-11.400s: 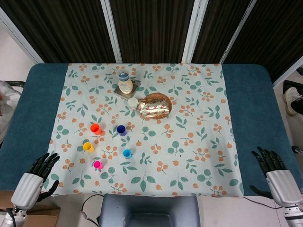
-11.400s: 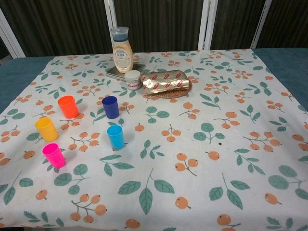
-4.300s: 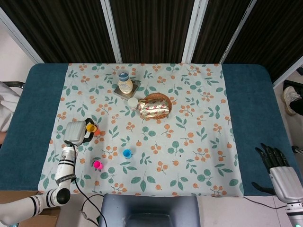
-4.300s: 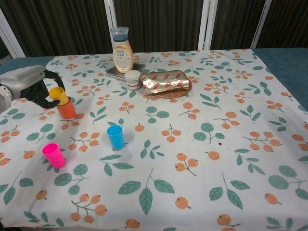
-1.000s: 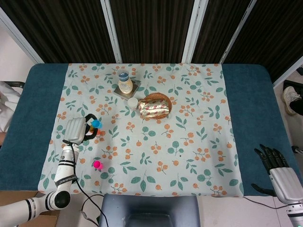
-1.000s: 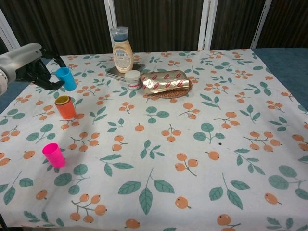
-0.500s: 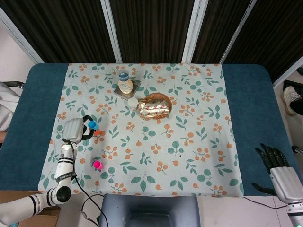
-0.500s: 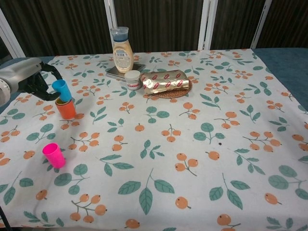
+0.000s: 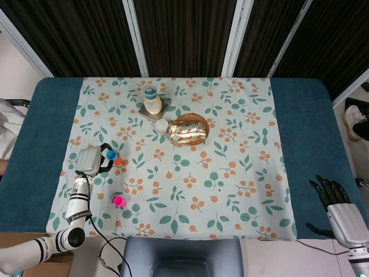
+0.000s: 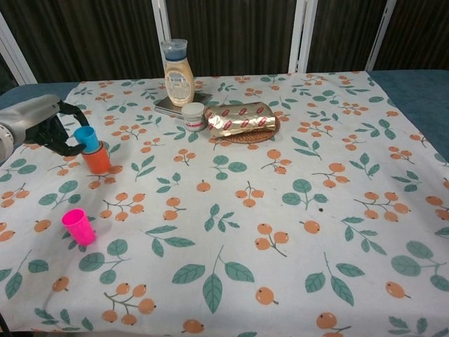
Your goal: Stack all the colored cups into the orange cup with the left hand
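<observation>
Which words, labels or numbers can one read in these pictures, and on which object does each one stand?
None can be read with certainty.
Sauce bottle: its label shows only a blurred mark, too small to read.
Foil packet on the woven tray: red printing, too blurred to read.
Small white jar: a dark band, no legible text.
Light blue cup, orange cup and pink cup: plain, no print visible.

Left hand [image 9: 92, 159] at the cup stack

It holds the light blue cup [image 9: 112, 154] over the orange cup [image 9: 118, 162]; pink cup [image 9: 118, 201] at 6 o'clock.
</observation>
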You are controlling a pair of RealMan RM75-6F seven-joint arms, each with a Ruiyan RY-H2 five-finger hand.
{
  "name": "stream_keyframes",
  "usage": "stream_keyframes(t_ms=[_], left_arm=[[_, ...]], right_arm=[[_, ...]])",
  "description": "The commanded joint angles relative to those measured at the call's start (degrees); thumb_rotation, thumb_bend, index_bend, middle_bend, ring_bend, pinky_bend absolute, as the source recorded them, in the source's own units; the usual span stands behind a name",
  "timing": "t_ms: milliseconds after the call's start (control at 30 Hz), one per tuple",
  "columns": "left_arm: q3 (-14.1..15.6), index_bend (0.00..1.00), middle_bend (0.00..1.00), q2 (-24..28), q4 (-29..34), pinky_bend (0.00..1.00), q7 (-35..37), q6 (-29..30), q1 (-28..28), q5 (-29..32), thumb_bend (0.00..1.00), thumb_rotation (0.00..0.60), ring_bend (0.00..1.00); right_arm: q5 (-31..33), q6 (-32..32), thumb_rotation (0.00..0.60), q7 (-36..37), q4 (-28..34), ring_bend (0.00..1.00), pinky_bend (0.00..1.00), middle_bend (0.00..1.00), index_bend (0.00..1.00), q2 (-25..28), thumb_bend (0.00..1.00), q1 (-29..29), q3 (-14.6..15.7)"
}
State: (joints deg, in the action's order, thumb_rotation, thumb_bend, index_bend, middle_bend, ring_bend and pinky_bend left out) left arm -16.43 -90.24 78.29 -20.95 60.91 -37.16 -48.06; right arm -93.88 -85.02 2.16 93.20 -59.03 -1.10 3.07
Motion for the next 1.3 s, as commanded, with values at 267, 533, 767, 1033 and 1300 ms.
stream_keyframes(t_ms=[267,533,767,1033,1300], left_arm=[[1.97,0.00,1.00,3.22,7.67,1.00,1.84,3.37,2.15,-5.65,0.37,0.600,1.00],[12.07,0.05,1.00,13.90,25.27,1.00,9.16,6.04,9.53,-20.19,0.36,0.600,1.00],[18.21,0.09,1.00,16.54,28.34,1.00,11.93,6.49,13.10,-27.24,0.36,0.600,1.00],[19.11,0.14,1.00,13.39,24.63,1.00,13.10,5.41,14.31,-27.56,0.36,0.600,1.00],[17.07,0.24,1.00,7.68,17.44,1.00,13.78,3.19,14.19,-23.93,0.36,0.600,1.00]], right_arm=[[-0.22,0.05,0.600,0.02,-0.03,0.00,0.00,0.00,0.00,0.01,0.19,-0.01,0.14],[-0.89,-0.26,0.600,0.36,-0.07,0.00,0.00,0.00,0.00,0.12,0.19,0.12,0.46],[-1.69,-0.25,0.600,0.23,-0.14,0.00,0.00,0.00,0.00,0.06,0.19,0.13,0.91],[-2.06,-0.31,0.600,0.35,-0.33,0.00,0.00,0.00,0.00,0.03,0.18,0.14,1.11],[-1.96,-0.55,0.600,0.57,-0.36,0.00,0.00,0.00,0.00,0.11,0.19,0.19,1.01]])
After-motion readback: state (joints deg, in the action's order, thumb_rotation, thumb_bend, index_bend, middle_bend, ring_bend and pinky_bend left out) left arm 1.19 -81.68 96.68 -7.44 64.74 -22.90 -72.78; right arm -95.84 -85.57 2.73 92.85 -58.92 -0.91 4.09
